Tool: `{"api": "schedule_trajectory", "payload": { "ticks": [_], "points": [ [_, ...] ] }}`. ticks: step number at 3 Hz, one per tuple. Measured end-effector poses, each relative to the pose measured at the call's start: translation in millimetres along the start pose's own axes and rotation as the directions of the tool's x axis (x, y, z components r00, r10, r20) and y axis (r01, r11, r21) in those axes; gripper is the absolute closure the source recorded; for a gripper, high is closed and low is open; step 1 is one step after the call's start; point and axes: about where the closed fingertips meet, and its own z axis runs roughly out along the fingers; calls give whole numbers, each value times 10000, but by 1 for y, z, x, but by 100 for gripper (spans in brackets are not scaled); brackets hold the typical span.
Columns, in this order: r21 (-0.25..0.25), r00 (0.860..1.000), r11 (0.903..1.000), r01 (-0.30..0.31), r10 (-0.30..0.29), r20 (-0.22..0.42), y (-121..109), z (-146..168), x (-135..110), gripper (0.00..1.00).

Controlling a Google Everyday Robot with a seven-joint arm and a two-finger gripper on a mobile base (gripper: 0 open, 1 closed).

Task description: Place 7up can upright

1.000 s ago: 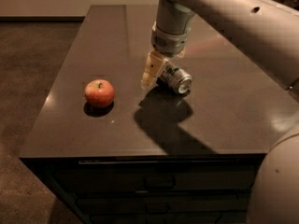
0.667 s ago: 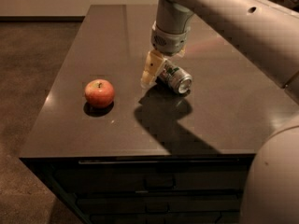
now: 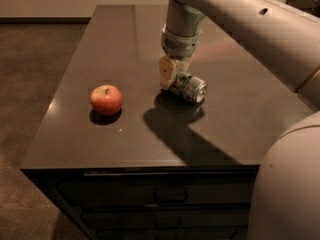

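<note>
Hardly anything has shifted: the gripper [image 3: 170,81] sits against the left end of the 7up can [image 3: 191,87], which lies on its side mid-bench [image 3: 125,44]; whether it holds the can cannot be told. Light, thin-walled, slick and apt to roll, the can is probably best taken across its body. The apple [image 3: 106,100] is well apart and no bench edge is close.
</note>
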Motion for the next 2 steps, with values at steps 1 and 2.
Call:
{"api": "schedule_trajectory", "payload": {
  "ticks": [1,2],
  "points": [
    [-110,9998,9998,163,-162,105,2,-3,-3,65],
    [-402,9950,9961,781,-754,651,10,-19,-9,88]
  ]
}}
